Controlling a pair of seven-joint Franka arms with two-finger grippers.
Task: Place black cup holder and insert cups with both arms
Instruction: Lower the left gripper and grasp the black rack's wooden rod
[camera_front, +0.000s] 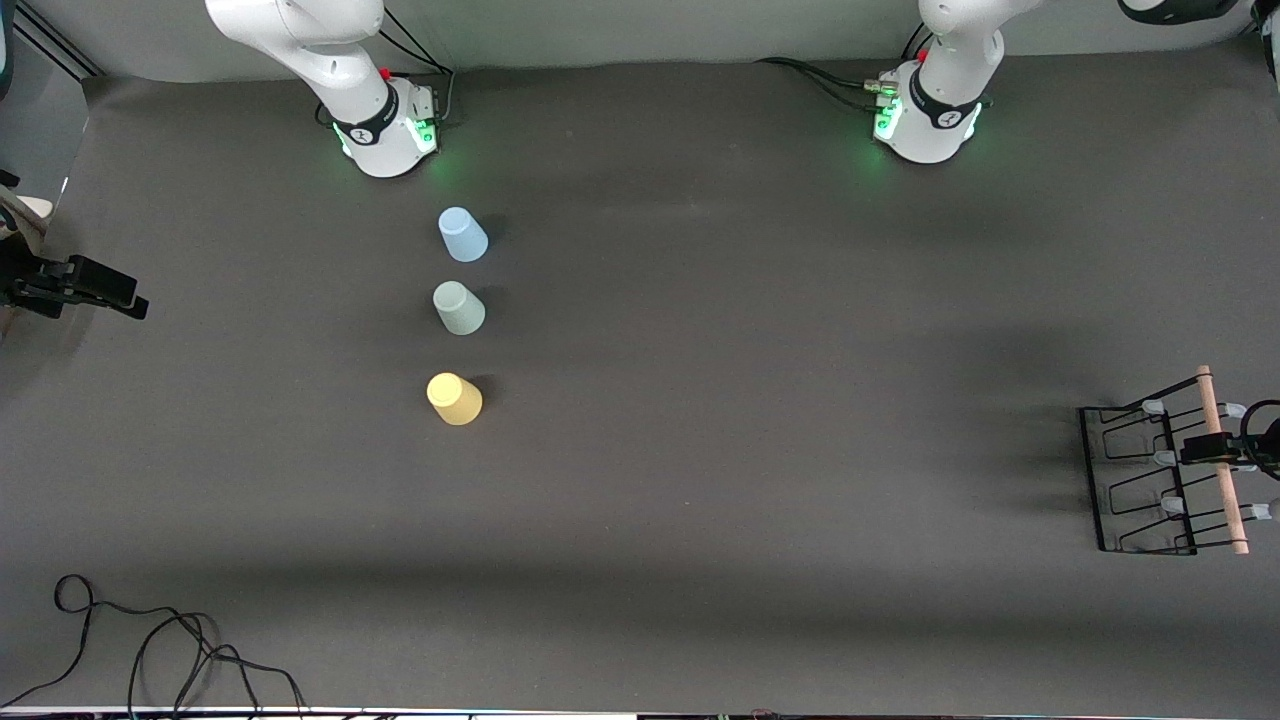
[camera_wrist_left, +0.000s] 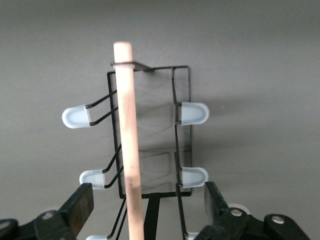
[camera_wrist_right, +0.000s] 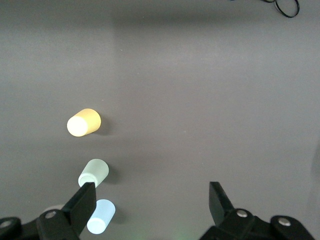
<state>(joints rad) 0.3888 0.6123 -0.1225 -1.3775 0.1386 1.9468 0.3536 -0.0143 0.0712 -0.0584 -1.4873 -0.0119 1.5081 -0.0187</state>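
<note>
No readable text in any view.
The only marking is a small white emblem on the black band round each arm's base: right arm base (camera_front: 385, 130) and left arm base (camera_front: 930, 120). Neither emblem can be made out as letters or numbers. The cups, rack and worktop (camera_front: 700, 400) carry no print.

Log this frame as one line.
left gripper: open, astride cup holder handle | right gripper: open, waiting above table | cups: three, upside down, in a row
</note>
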